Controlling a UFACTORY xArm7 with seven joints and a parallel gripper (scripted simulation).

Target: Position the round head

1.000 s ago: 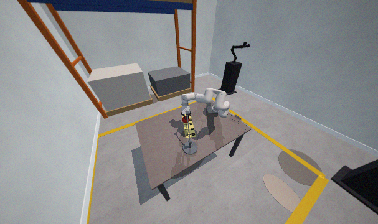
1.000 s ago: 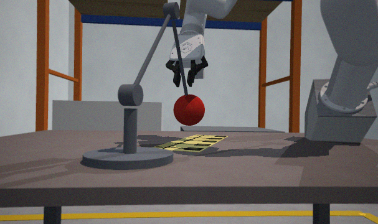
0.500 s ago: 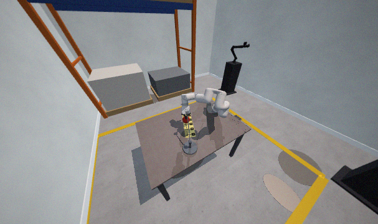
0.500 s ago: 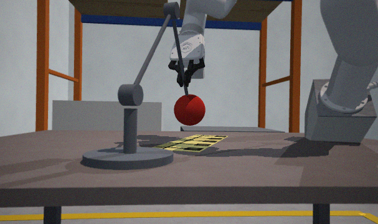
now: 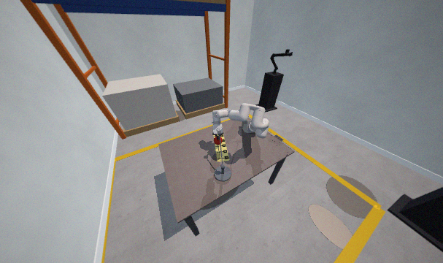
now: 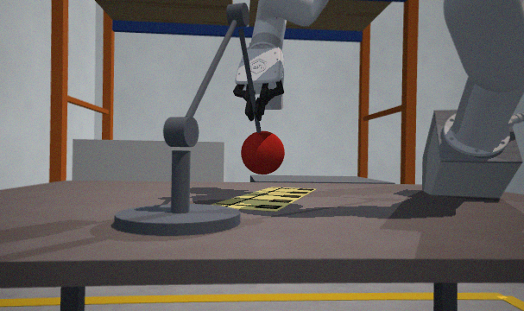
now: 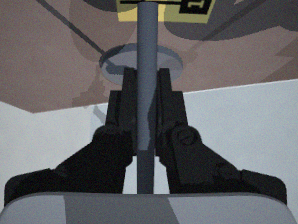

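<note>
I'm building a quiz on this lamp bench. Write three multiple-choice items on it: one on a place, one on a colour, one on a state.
1. Where does the gripper grasp the lamp?
A. the foot
B. the thin rod above the head
C. the lower joint

2. What colour is the round head?
A. red
B. yellow
C. blue

3. How is the head placed?
A. lying on the bench
B. resting on the foot
C. hanging above the yellow strip

Key: 1 B, the fingers close on the rod. 2 A, it is plainly red. 3 C, a gap shows beneath it.
</note>
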